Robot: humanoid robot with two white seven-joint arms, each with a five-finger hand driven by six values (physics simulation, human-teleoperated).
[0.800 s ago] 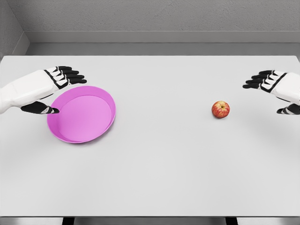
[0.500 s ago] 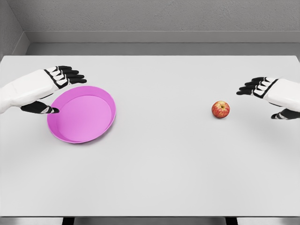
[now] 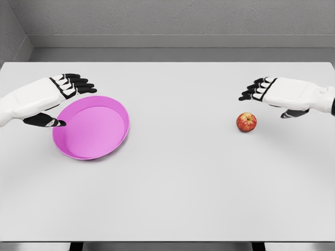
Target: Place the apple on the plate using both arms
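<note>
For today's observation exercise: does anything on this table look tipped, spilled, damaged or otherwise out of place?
Nothing stands out. The pink plate looks intact, the apple sits whole on the white table, apart from the plate. The left hand is at the plate's rim; the right hand hovers near the apple.

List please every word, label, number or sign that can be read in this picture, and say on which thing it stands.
None: no text, number or sign shows anywhere.
The plate is plain pink.
The apple has no sticker showing.
The table is bare white.
The left hand and right hand carry only black and white parts, no markings.
</note>
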